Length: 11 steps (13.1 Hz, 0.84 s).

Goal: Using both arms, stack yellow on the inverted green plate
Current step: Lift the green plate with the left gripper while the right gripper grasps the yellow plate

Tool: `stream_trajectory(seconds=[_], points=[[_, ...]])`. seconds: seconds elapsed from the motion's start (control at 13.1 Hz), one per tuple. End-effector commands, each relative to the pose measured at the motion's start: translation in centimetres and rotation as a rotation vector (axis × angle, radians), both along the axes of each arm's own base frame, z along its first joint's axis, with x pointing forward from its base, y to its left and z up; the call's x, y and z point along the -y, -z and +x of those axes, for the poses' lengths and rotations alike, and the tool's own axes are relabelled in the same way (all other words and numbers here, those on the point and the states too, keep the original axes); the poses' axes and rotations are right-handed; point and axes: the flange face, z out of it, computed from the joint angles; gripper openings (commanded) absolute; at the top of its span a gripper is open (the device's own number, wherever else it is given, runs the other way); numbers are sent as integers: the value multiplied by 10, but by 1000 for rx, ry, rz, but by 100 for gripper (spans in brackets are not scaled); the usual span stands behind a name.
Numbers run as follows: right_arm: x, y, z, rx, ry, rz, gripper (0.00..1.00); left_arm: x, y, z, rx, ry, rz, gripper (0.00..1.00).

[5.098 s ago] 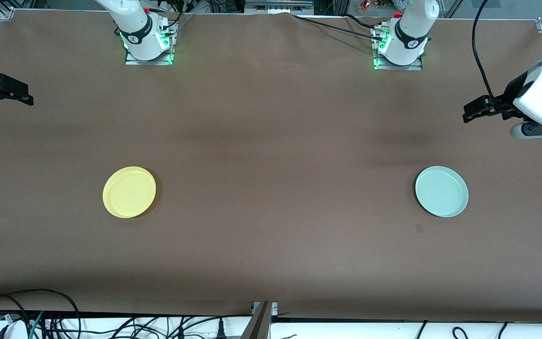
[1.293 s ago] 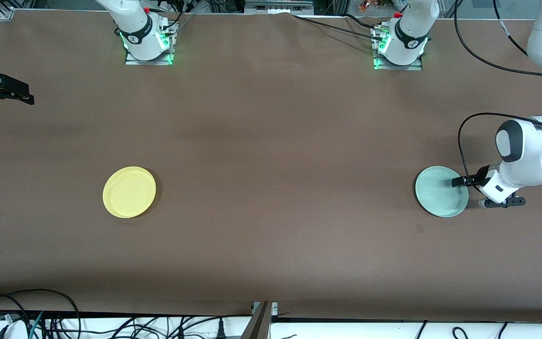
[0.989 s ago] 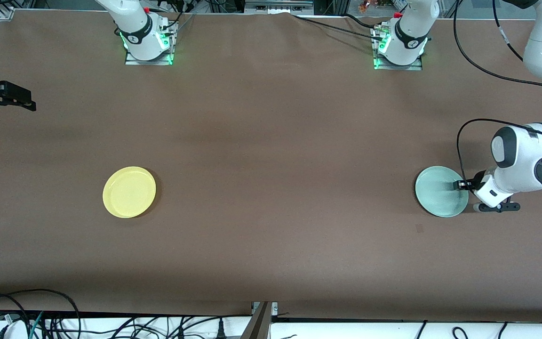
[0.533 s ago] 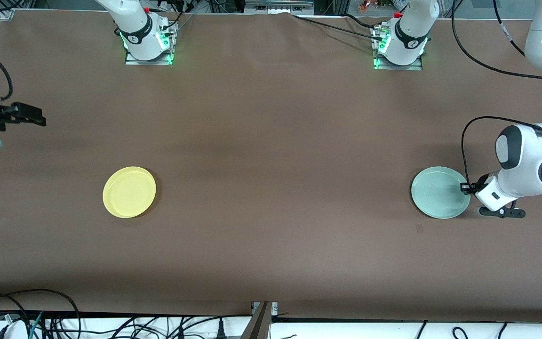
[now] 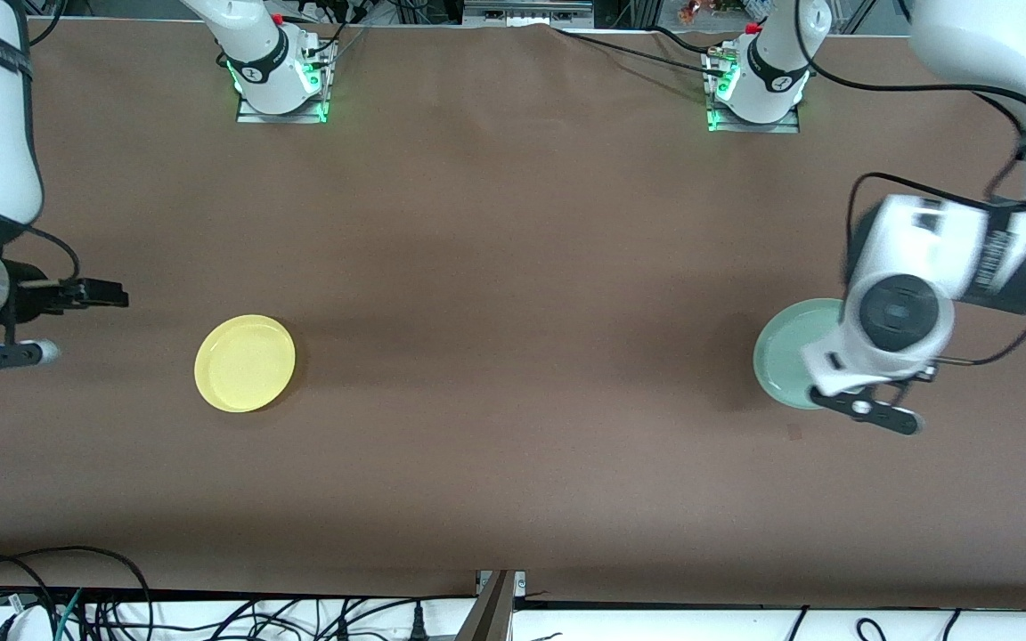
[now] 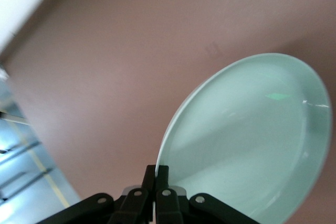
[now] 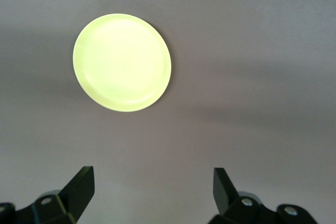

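Note:
The yellow plate [image 5: 245, 362] lies rim up on the brown table toward the right arm's end; it also shows in the right wrist view [image 7: 122, 62]. My right gripper [image 5: 110, 293] hangs open and empty over the table beside the yellow plate, apart from it, as the right wrist view [image 7: 152, 182] shows. My left gripper [image 6: 157, 174] is shut on the rim of the green plate [image 6: 247, 140]. It holds the plate tilted, off the table. In the front view the left wrist covers part of the green plate [image 5: 782, 356] and hides the fingers.
The two arm bases [image 5: 280, 80] [image 5: 755, 85] stand at the table's edge farthest from the front camera. A small dark mark [image 5: 793, 433] is on the table near the green plate. Cables [image 5: 77, 605] lie along the edge nearest the camera.
The left gripper came down to the green plate, shut on its rim and raised it, shifting it slightly toward the table's middle. The right gripper moved closer to the yellow plate.

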Motion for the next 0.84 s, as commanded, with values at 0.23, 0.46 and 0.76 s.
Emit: stream_trajectory(seconds=[0.23,0.46,0.76], points=[[21,111,-12,38,117,84,100,166,-11,-28,178,165,129,0],[41,160,-27,52,157,82,100,251,15,-69,243,202,136,0],[49,209,-41,87,249,124,100,360,69,-157,434,233,315,0]])
